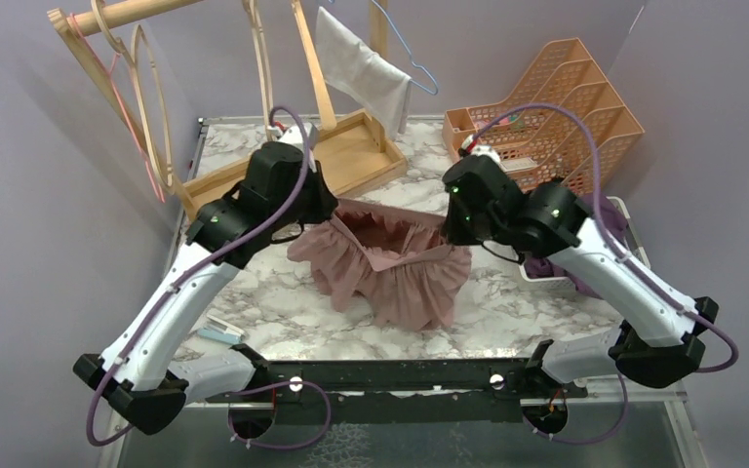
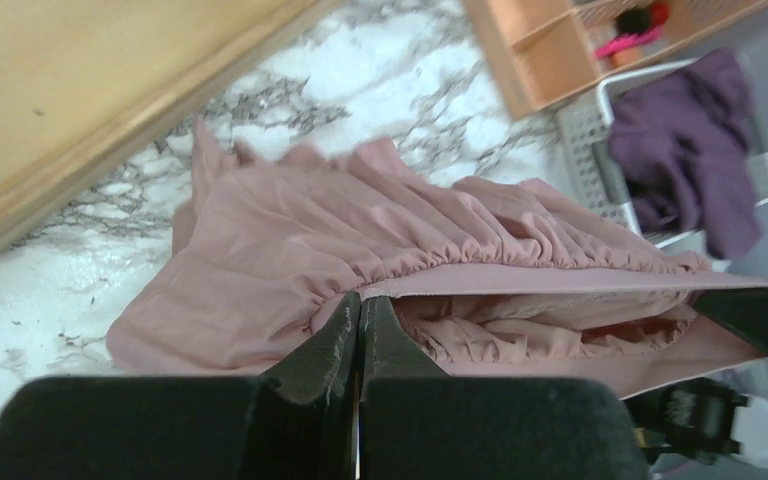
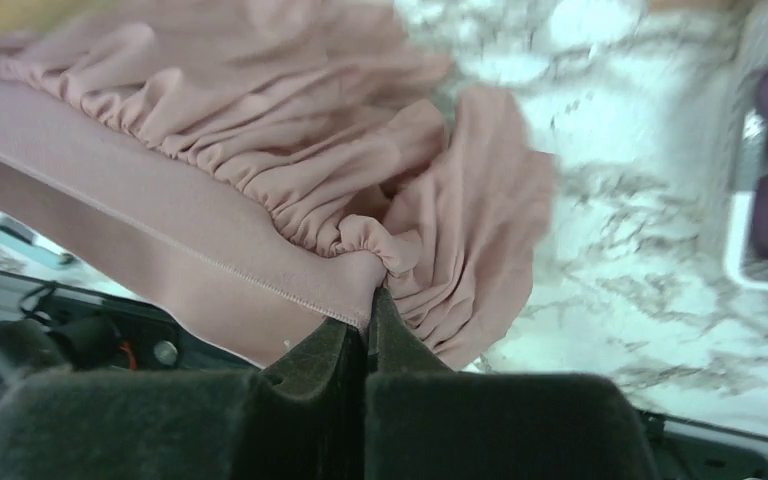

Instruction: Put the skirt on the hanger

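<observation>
A dusty-pink ruffled skirt [image 1: 390, 261] hangs stretched between both grippers above the marble table, its waistband open and taut. My left gripper [image 1: 324, 213] is shut on the waistband's left end; in the left wrist view [image 2: 361, 300] the jaws pinch the band of the skirt [image 2: 290, 230]. My right gripper [image 1: 452, 230] is shut on the right end; in the right wrist view [image 3: 368, 302] the jaws clamp the waistband of the skirt [image 3: 260, 150]. A blue wire hanger [image 1: 412, 60] carrying a white cloth [image 1: 363, 70] hangs at the back.
A wooden tray [image 1: 356, 161] lies behind the skirt. Wooden hangers [image 1: 146, 88] hang on a rack at back left. An orange file rack [image 1: 556, 102] stands at back right. A white basket with purple clothing [image 2: 680, 150] sits right of the skirt. A small object [image 1: 220, 331] lies front left.
</observation>
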Robot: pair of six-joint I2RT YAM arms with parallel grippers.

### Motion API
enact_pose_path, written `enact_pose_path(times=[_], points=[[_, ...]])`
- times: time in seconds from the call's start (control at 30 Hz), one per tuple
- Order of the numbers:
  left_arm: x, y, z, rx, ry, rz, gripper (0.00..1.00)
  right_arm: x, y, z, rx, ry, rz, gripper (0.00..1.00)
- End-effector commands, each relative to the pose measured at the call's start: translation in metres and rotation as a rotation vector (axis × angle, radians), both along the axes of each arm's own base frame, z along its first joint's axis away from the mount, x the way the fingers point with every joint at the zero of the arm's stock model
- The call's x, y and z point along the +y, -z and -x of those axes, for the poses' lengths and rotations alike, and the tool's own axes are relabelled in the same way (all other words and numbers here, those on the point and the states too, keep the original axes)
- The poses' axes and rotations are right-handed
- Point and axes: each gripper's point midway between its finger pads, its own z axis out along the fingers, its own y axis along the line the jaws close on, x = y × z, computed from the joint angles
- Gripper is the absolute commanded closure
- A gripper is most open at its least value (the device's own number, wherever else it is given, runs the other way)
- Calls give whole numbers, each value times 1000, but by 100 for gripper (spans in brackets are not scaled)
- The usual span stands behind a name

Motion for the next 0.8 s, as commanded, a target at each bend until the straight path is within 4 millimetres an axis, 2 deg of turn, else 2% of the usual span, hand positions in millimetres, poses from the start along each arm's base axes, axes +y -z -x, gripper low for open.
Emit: enact_pose_path(times=[0.0,0.13,0.2,0.27,0.37,0.4,0.6,0.7,0.77], points=[[33,-48,17,-52,-104,6,100,-38,-46,0,-92,-48,166,97],[55,-76,31,-68,-159,-14,100,-23,-77,-1,-137,-129,97,96],[65,-76,38,-58,-181,-32,100,-16,-74,-2,-122,-158,101,96],[67,-67,42,-31,-183,-48,100,-12,-56,-5,-90,-168,136,96],[64,-28,45,57,-169,-97,100,3,-14,-11,-11,-228,142,96],[63,-11,44,86,-167,-116,100,7,8,-11,29,-257,135,96],[45,87,34,204,-124,-165,100,22,106,-31,192,-324,57,95],[34,126,26,243,-110,-163,100,29,145,-31,260,-342,55,91],[31,144,23,270,-114,-174,93,34,162,-30,295,-350,49,87]])
